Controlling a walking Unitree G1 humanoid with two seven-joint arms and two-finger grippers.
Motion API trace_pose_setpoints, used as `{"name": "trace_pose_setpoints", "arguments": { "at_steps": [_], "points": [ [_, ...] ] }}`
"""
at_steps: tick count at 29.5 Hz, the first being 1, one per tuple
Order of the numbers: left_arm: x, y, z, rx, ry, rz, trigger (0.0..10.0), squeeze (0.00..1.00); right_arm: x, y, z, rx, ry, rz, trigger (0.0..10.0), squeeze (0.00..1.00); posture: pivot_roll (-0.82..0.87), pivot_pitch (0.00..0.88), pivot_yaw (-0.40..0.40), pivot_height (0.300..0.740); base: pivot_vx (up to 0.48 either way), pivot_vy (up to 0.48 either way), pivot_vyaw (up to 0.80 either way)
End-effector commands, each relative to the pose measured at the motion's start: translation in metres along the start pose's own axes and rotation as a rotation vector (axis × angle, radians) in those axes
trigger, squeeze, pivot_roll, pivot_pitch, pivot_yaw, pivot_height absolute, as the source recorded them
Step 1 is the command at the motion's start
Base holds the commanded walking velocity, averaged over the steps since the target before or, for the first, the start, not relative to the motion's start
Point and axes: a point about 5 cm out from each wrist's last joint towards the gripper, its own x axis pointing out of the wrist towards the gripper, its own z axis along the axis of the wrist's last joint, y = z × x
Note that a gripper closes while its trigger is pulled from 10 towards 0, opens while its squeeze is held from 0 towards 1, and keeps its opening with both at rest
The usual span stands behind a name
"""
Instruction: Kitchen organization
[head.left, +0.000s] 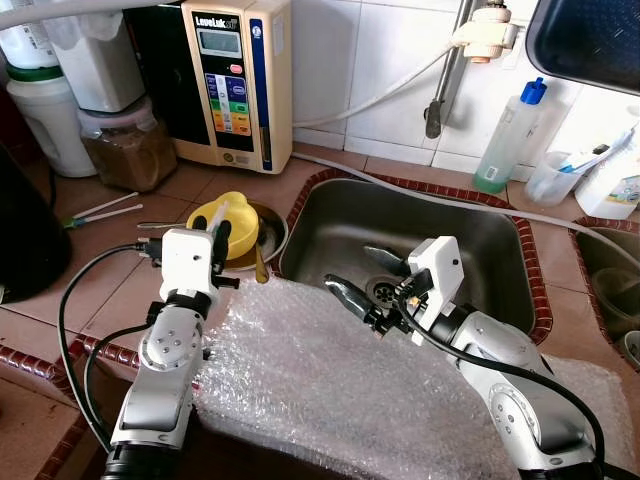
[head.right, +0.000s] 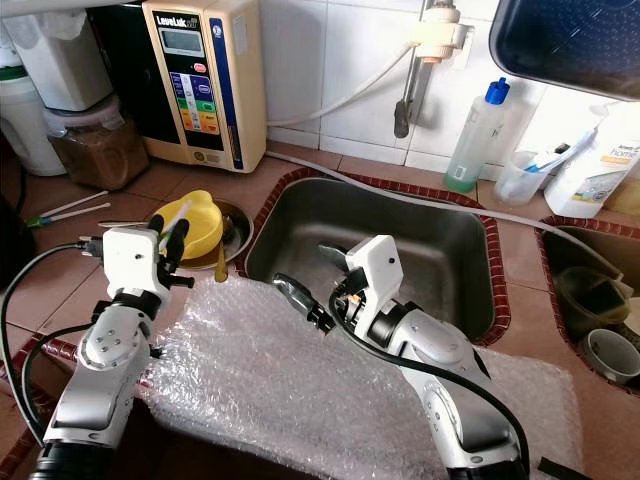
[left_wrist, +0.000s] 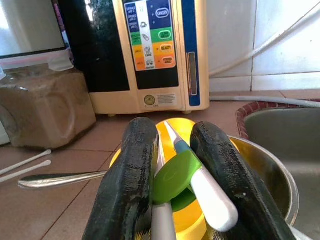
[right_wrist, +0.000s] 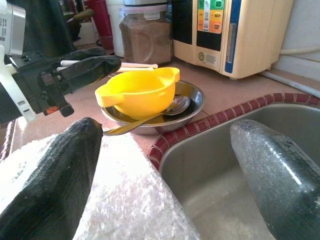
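My left gripper (head.left: 222, 236) is shut on a white-and-green handled utensil (left_wrist: 176, 175) together with a thin silver handle, just above a yellow bowl (head.left: 246, 226). That bowl rests in a shallow metal bowl (right_wrist: 193, 99) on the tiled counter left of the sink (head.left: 470, 240), with a brass-coloured spoon (right_wrist: 142, 124) lying under it. My right gripper (head.left: 363, 278) is open and holds nothing. It hovers over the sink's front left corner, one finger above the bubble wrap (head.left: 320, 370) spread across the counter edge.
A cream water ionizer (head.left: 235, 80) and a jar of brown powder (head.left: 125, 148) stand at the back. White sticks (head.left: 100, 210) and a steel spoon (left_wrist: 60, 178) lie on the tiles. A soap bottle (head.left: 510, 135) stands behind the sink, and a second basin (head.right: 590, 290) lies right.
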Motion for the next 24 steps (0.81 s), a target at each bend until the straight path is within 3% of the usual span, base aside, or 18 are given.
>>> {"name": "trace_pose_setpoints", "arguments": {
  "at_steps": [1, 10, 16, 18, 21, 24],
  "points": [
    [-0.001, 0.003, 0.003, 0.017, -0.007, 0.003, 0.0, 0.00, 0.000, 0.001, 0.009, -0.024, -0.028, 0.010, 10.0, 0.00, 0.01, 0.000, -0.013, 0.740, 0.000, 0.000, 0.00],
    [0.003, 0.002, 0.017, 0.022, -0.077, 0.016, 0.0, 0.00, 0.005, -0.002, 0.009, -0.033, -0.043, -0.033, 10.0, 0.00, 0.01, 0.000, -0.013, 0.740, 0.000, 0.000, 0.00],
    [0.006, -0.020, 0.035, -0.061, -0.186, -0.100, 0.0, 0.00, 0.012, -0.009, 0.014, -0.044, -0.077, -0.092, 10.0, 0.00, 0.01, 0.000, -0.018, 0.740, 0.000, 0.000, 0.00],
    [0.005, -0.036, 0.045, -0.121, -0.246, -0.204, 0.0, 0.00, 0.017, -0.020, 0.022, 0.000, -0.131, -0.164, 10.0, 0.00, 0.01, 0.000, -0.020, 0.740, 0.000, 0.000, 0.00],
    [0.006, -0.041, 0.051, -0.131, -0.275, -0.229, 0.0, 0.00, 0.021, -0.025, 0.028, 0.044, -0.166, -0.197, 10.0, 0.00, 0.01, 0.000, -0.019, 0.740, 0.000, 0.000, 0.00],
    [0.009, -0.052, 0.062, -0.185, -0.325, -0.307, 0.0, 0.00, 0.026, -0.027, 0.034, 0.162, -0.226, -0.216, 10.0, 0.00, 0.00, 0.000, -0.023, 0.740, 0.000, 0.000, 0.00]
  ]
}}
